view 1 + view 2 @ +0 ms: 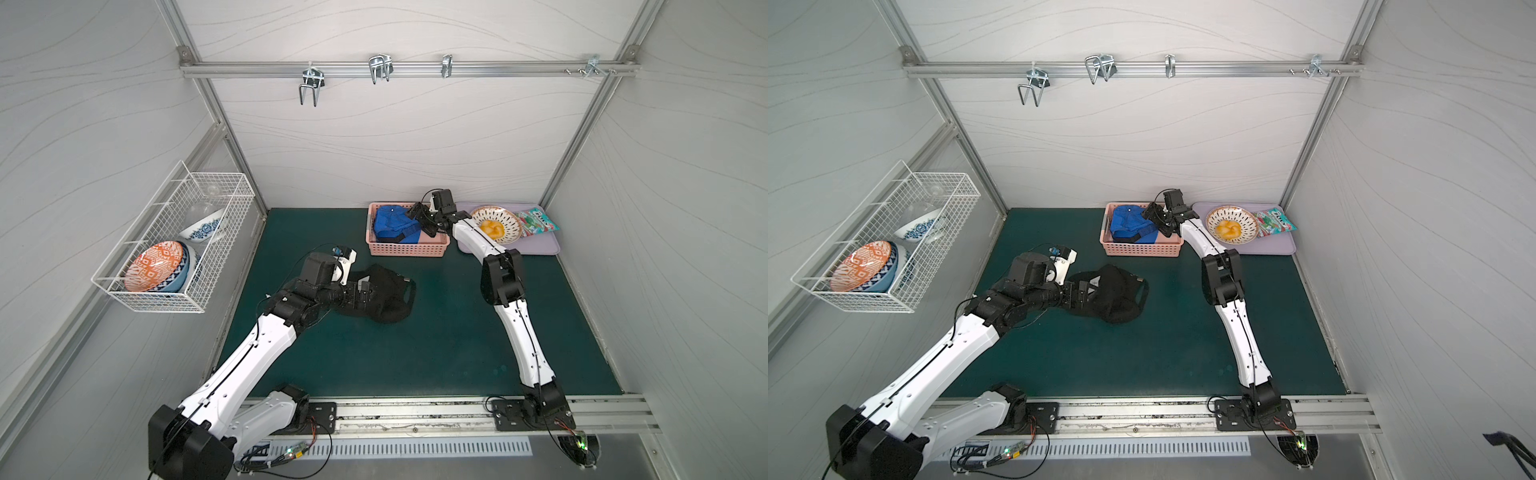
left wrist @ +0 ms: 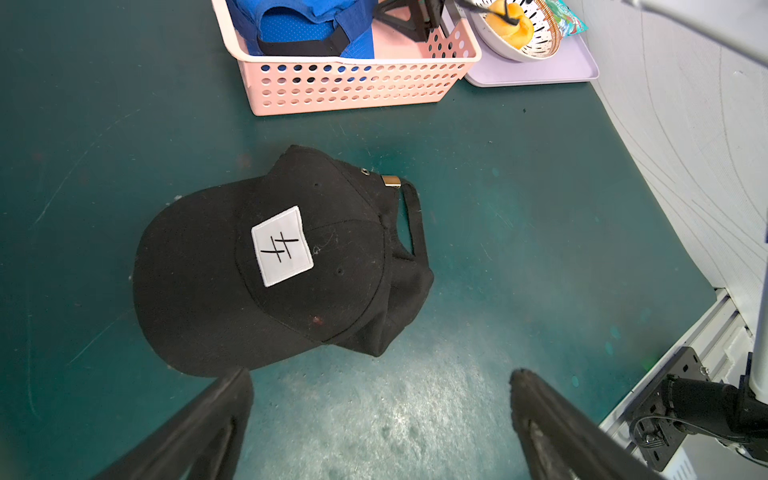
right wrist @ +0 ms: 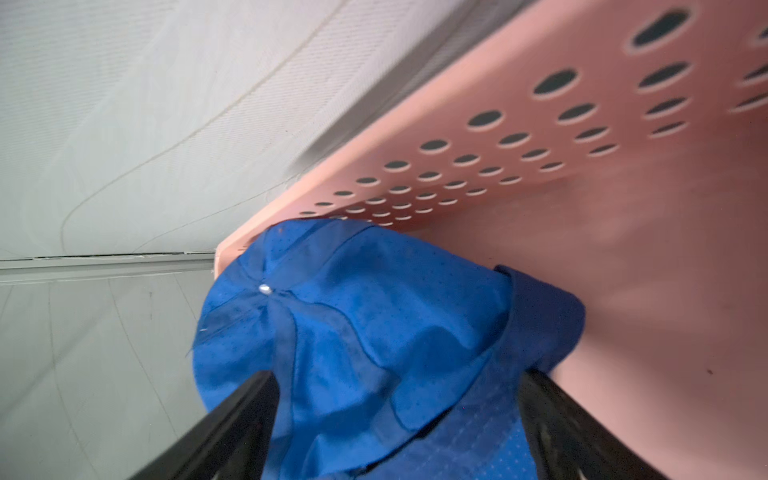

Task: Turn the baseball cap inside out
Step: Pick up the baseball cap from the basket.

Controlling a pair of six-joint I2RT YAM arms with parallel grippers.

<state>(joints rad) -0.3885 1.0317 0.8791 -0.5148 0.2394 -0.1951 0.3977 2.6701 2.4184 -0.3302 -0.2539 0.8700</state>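
Black baseball cap [image 2: 199, 291] on mat [image 2: 498, 208], left pincer [image 2: 380, 376] open just beside

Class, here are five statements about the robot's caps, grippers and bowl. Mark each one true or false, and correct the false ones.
1. The blue cap lies in the pink basket. True.
2. The black cap is in the basket too. False: it lies on the green mat, outside the basket.
3. The left gripper is open and holds nothing. True.
4. The right gripper hangs beside the wire rack. False: it is at the pink basket, with its open fingers either side of the blue cap.
5. The bowl on the purple tray is empty. False: it holds yellow food.
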